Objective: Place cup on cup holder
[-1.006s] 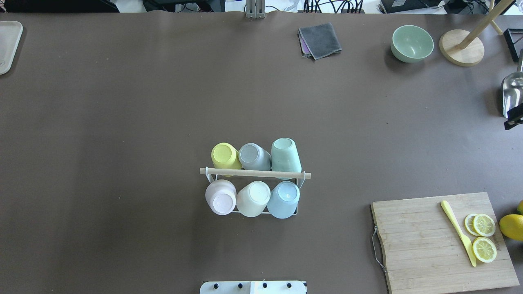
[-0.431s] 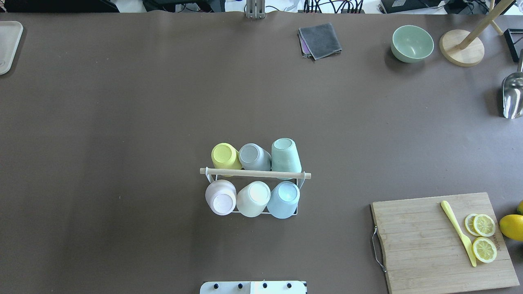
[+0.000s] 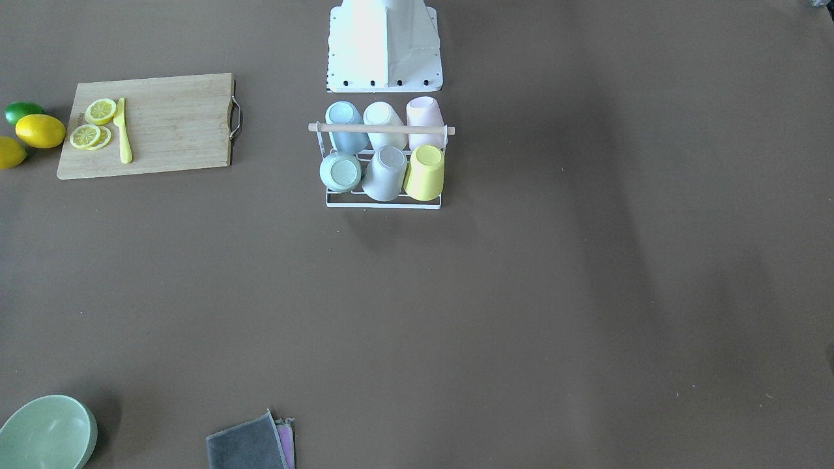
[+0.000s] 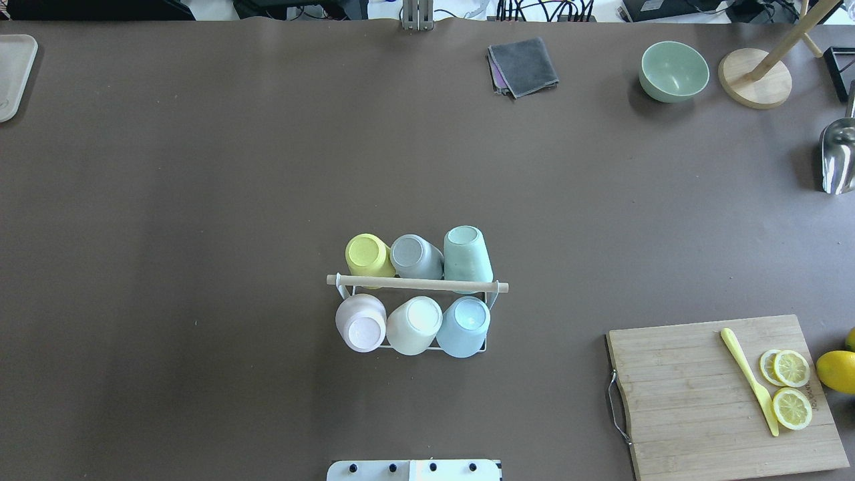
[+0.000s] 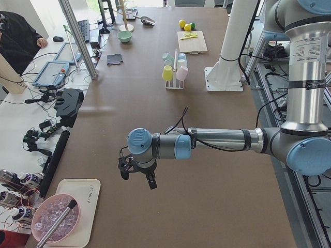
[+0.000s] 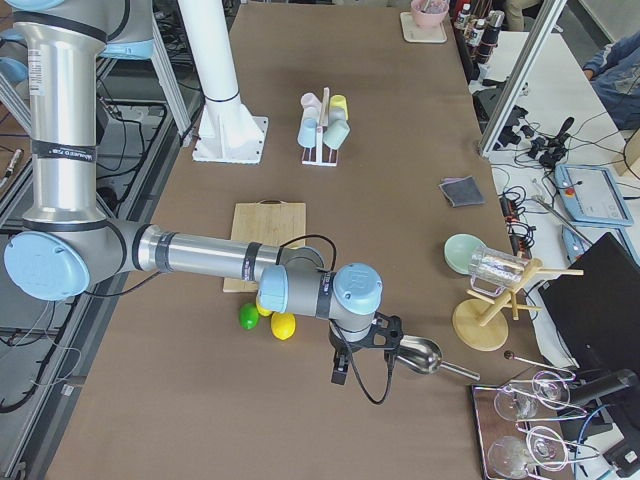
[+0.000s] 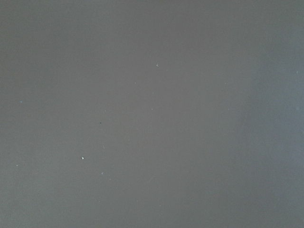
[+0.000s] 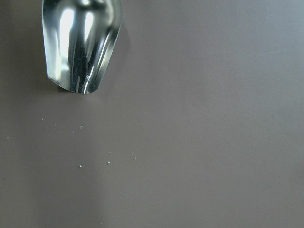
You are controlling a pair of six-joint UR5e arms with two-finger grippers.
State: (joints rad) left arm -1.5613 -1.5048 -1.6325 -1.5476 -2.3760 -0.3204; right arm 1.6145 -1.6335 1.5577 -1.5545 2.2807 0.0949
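Note:
The cup holder (image 4: pixel 417 283), a white wire rack with a wooden rod on top, stands at the table's near middle. It also shows in the front-facing view (image 3: pixel 381 129). Several cups sit upside down on it: yellow (image 4: pixel 366 256), grey (image 4: pixel 414 257) and green (image 4: pixel 467 254) in the far row, pink (image 4: pixel 361 324), white (image 4: pixel 414 325) and blue (image 4: pixel 465 326) in the near row. My left gripper (image 5: pixel 138 180) hangs over bare table far to the left; it is open. My right gripper (image 6: pixel 360 365) hangs far to the right beside a metal scoop (image 6: pixel 418 355); it is open.
A cutting board (image 4: pixel 695 401) with a yellow knife and lemon slices lies near right. The metal scoop (image 4: pixel 838 157), a green bowl (image 4: pixel 673 71), a wooden stand (image 4: pixel 755 77) and a grey cloth (image 4: pixel 524 65) lie at the far right. A tray (image 4: pixel 13 73) is far left.
A dark part of my right gripper at the overhead view's right edge beside the scoop has gone out of that view. The rack and cups have not moved.

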